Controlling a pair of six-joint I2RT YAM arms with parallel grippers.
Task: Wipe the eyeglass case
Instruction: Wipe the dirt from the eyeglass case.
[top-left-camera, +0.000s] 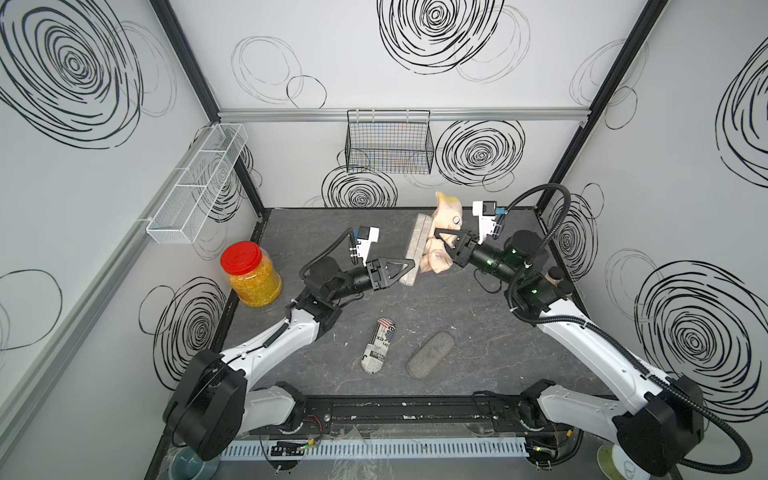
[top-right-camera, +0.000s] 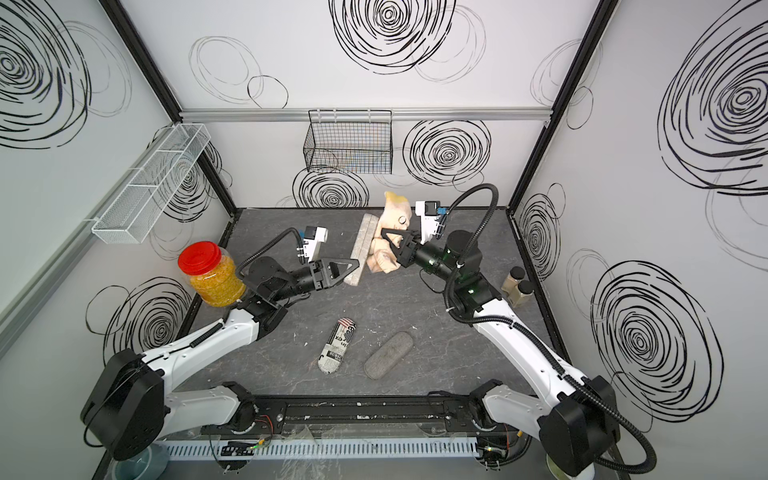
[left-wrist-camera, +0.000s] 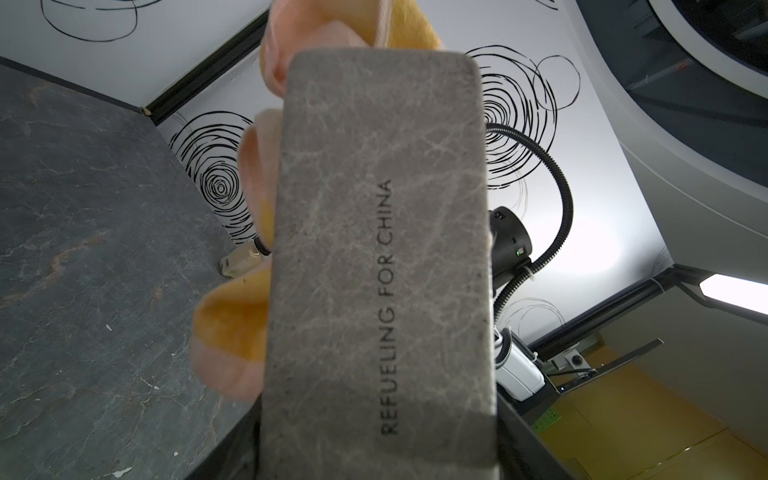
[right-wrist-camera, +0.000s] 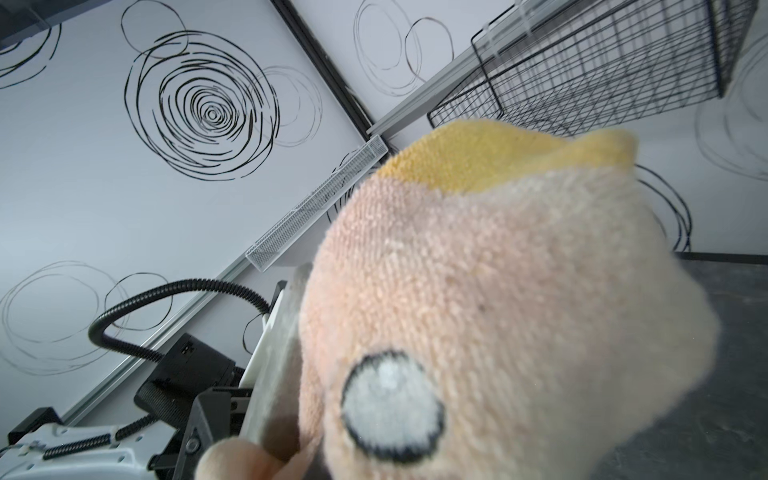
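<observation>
The grey, stone-textured rectangular eyeglass case (top-left-camera: 413, 249) hung high above the table, our left gripper (top-left-camera: 409, 268) clamped on its end. Our right gripper (top-left-camera: 440, 232), clenched on a peach-and-yellow terry cloth (top-left-camera: 434, 262), held it against the case's side. Mid-wipe, we judged; next, lengthwise strokes.

Lab test cell; swirl-printed panels (top-left-camera: 374, 62)

Three eyeglass cases: one marbled grey case (top-left-camera: 415, 245), one newsprint case (top-left-camera: 377, 345) and one felt case (top-left-camera: 430, 354). One cloth (top-left-camera: 434, 262). One jar (top-left-camera: 251, 276). Two small bottles (top-right-camera: 510, 286) at the right edge of the desk (top-left-camera: 457, 316). Two wire baskets: one white basket (top-left-camera: 199, 183) and one black basket (top-left-camera: 388, 143).
</observation>
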